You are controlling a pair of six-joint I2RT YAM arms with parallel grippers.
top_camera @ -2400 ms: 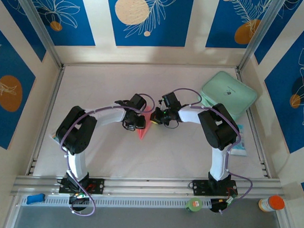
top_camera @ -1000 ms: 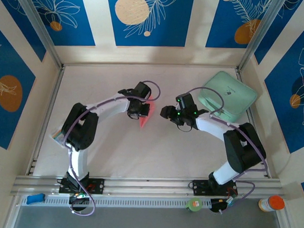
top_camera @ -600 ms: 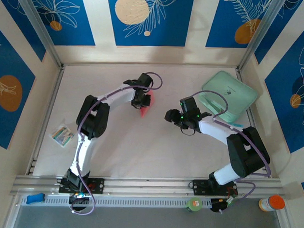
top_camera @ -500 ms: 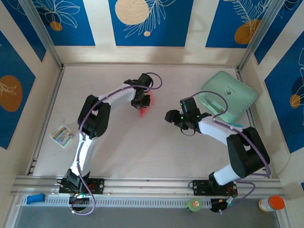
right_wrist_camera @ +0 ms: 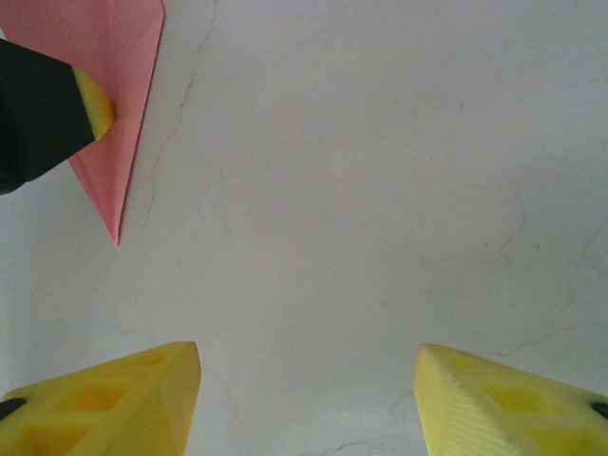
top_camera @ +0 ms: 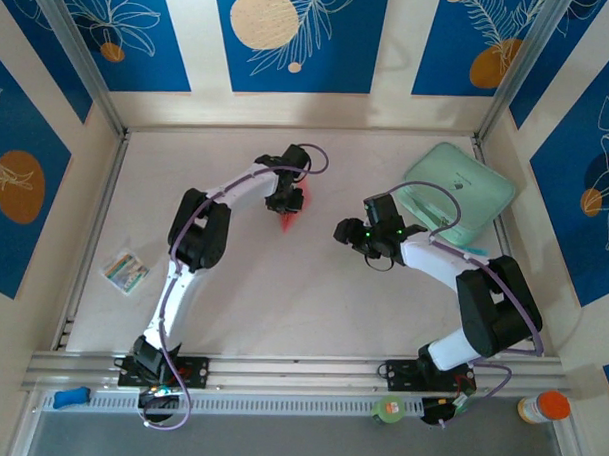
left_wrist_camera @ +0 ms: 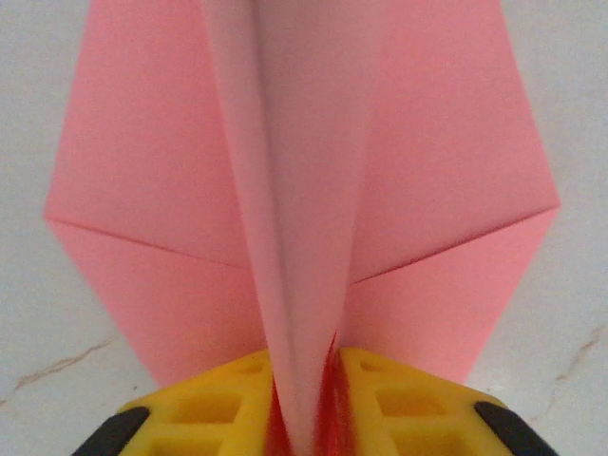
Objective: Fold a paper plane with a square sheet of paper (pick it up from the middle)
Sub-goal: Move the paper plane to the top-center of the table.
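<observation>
Straddling the raised centre crease of the paper plane (left_wrist_camera: 427,171), a smooth salmon-pink kite lying on the faintly veined white table (right_wrist_camera: 380,171), the left gripper's (left_wrist_camera: 306,380) yellow fingers nearly meet; pinching or slack, I cannot tell. The right gripper (right_wrist_camera: 306,380) gapes wide nearby.

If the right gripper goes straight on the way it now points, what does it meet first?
Probably the bare table; the paper plane lies left of that line, though depth is unclear.

Bare table (right_wrist_camera: 380,190) between and ahead of the jaws of the right gripper (right_wrist_camera: 306,399), paper plane (right_wrist_camera: 131,85) and left gripper (right_wrist_camera: 90,106) blocking ahead-left
</observation>
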